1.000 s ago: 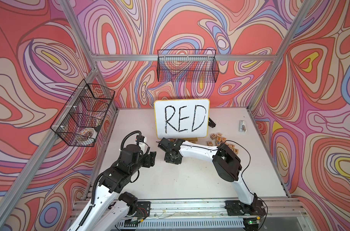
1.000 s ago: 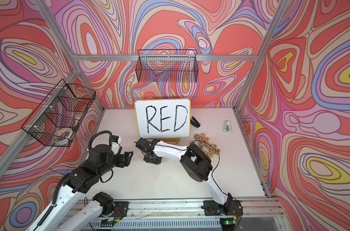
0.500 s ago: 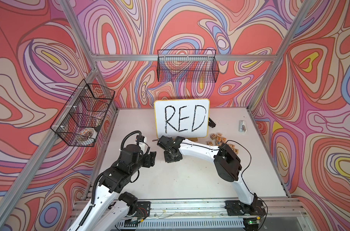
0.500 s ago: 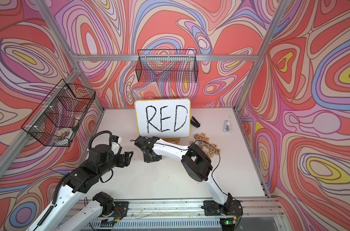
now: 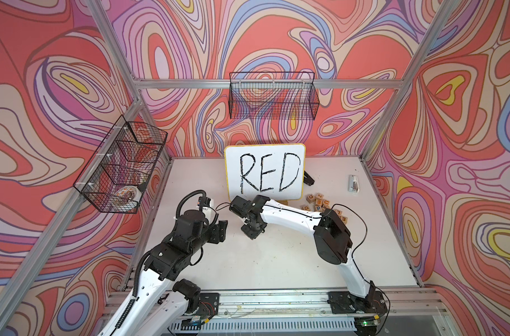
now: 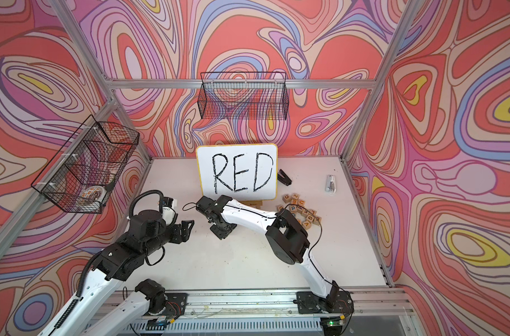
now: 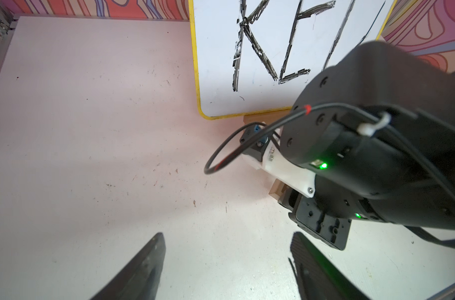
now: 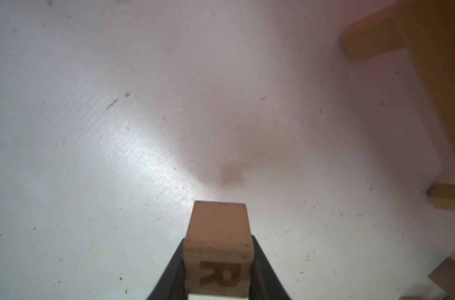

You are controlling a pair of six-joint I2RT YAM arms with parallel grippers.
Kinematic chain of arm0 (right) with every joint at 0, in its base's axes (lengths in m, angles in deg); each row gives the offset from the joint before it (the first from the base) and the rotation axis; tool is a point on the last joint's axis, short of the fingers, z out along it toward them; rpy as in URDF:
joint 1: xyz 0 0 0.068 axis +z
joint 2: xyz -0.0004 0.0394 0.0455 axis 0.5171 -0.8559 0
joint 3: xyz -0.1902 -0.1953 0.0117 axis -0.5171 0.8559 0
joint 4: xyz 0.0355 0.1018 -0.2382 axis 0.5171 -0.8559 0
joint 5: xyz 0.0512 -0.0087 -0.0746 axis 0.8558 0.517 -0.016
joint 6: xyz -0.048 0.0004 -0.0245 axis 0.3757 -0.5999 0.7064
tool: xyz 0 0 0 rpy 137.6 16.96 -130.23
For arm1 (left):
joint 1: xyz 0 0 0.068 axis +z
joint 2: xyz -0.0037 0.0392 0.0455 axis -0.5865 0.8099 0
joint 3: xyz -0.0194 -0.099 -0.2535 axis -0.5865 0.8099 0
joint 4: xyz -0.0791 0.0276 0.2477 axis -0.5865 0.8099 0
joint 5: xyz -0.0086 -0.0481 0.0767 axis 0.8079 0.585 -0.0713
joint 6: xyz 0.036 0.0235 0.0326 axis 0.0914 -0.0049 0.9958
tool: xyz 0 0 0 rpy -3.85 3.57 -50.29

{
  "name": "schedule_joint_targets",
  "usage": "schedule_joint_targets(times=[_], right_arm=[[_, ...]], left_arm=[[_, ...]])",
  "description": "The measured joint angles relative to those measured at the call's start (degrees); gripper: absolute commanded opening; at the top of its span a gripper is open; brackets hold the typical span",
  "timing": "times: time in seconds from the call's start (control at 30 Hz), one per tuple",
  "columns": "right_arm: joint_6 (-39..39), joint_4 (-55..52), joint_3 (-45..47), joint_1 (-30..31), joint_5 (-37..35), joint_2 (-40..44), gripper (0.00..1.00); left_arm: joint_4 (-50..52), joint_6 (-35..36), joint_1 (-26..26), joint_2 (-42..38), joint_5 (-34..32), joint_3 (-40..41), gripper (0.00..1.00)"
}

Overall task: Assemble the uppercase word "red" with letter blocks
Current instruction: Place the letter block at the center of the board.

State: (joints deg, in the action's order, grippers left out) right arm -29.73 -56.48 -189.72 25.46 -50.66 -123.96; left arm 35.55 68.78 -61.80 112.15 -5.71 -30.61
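Observation:
My right gripper [image 8: 218, 250] is shut on a light-wood letter block [image 8: 218, 233] whose near face shows an orange-brown R. In both top views this gripper [image 5: 252, 229] [image 6: 222, 229] points down at the table just in front of the white board's left corner. The left wrist view shows a corner of the held block [image 7: 276, 191] under the right wrist. Several other letter blocks [image 5: 323, 205] [image 6: 300, 209] lie in a loose pile right of the board. My left gripper [image 7: 227, 259] [image 5: 220, 229] hovers to the left, open, with bare table between its fingers.
A white yellow-rimmed board [image 5: 264, 171] with handwritten RED stands on a wooden stand [image 8: 429, 78] at mid-back. Wire baskets hang on the left wall [image 5: 122, 165] and the back wall [image 5: 272, 96]. A black object [image 5: 308, 178] and a small white one [image 5: 353, 183] lie at the back right.
The right wrist has shifted only slightly in front of the board, still holding the block. The left arm has stayed where it was.

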Motion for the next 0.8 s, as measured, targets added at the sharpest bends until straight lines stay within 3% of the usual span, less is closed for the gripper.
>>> schedule_joint_targets(times=[0.37,0.8], right_arm=[[16.68,-0.07,-2.03,0.00,2.08,0.00,0.26],[29.16,2.14,-2.16,-0.66,6.45,0.00,0.29]], left_arm=[[0.00,0.00,0.00,0.00,0.00,0.00,0.79],[0.02,0.00,0.00,0.00,-0.04,0.00,0.79]])
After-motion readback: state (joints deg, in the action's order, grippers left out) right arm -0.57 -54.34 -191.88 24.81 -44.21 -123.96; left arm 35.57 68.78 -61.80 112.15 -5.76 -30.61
